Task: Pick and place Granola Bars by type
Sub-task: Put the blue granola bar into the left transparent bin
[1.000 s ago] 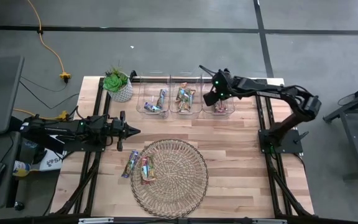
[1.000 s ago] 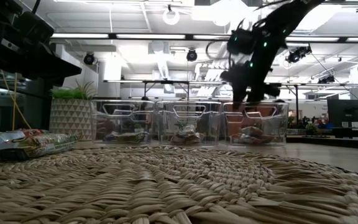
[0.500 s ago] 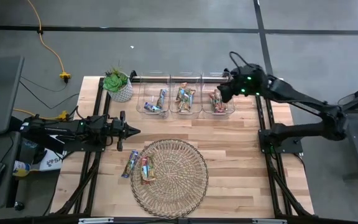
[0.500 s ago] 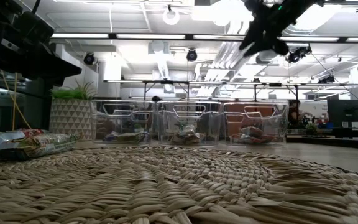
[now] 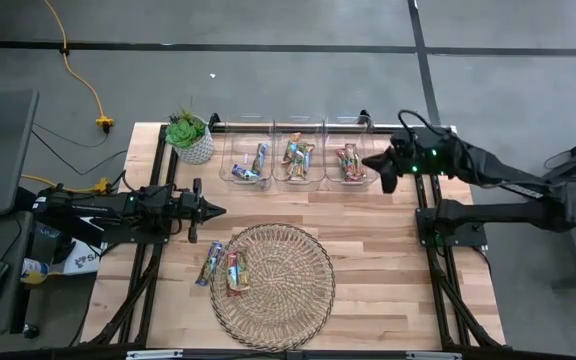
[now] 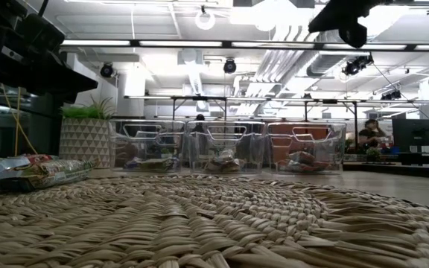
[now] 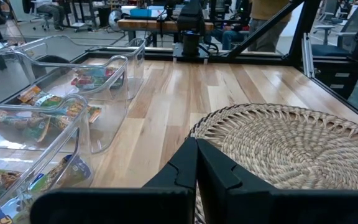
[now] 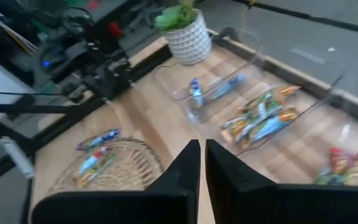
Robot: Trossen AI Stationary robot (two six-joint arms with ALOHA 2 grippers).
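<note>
Three Granola Bars point(image 5: 222, 268) lie lengthwise at the wicker mat's point(image 5: 278, 290) left edge, nearer the closed left pincer point(image 5: 218, 210) than the closed, empty right pincer point(image 5: 368, 160) beyond the bins point(image 5: 298, 160).

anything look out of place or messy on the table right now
Only mildly: three granola bars remain unsorted at the wicker mat's left edge, the blue one off it on the bare wood. The rest lie in the three clear bins.
</note>
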